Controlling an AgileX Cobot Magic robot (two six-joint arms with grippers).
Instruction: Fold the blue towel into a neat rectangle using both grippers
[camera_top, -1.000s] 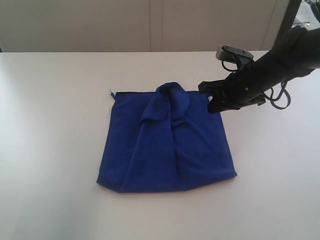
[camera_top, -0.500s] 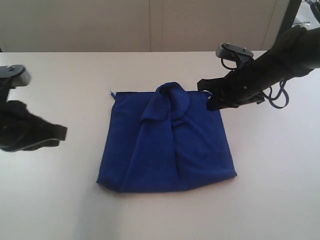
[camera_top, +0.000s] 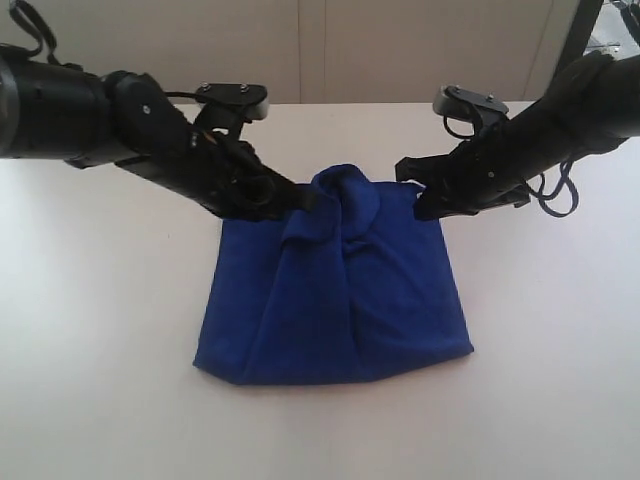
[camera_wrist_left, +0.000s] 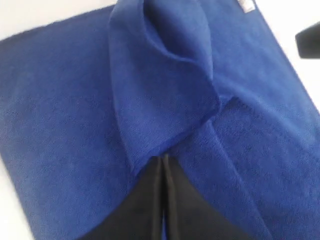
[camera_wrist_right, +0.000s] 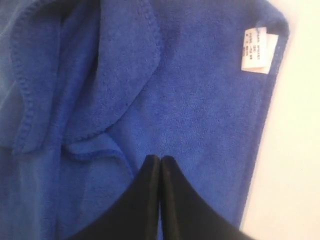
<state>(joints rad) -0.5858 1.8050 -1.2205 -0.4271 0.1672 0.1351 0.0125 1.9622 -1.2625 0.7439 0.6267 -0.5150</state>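
Observation:
The blue towel (camera_top: 335, 300) lies on the table as a rough square, with a bunched, raised fold (camera_top: 345, 195) at the middle of its far edge. My left gripper (camera_top: 300, 200) is shut, and its tips (camera_wrist_left: 163, 159) hover above the cloth by that raised fold (camera_wrist_left: 160, 85). My right gripper (camera_top: 412, 192) is also shut, with its tips (camera_wrist_right: 160, 160) over the flat cloth near the towel's far right corner. The white tag (camera_wrist_right: 255, 50) shows at that corner. Neither pair of jaws shows any cloth between them.
The white table (camera_top: 100, 330) spreads round the towel on all sides. A pale wall (camera_top: 300, 50) runs behind the far edge. The dark tip of the right gripper (camera_wrist_left: 307, 42) shows in the left wrist view beside the towel's edge.
The left arm has swept in from the left side of the table to the towel's far edge at the raised fold. The right arm has barely moved. The towel lies as before.

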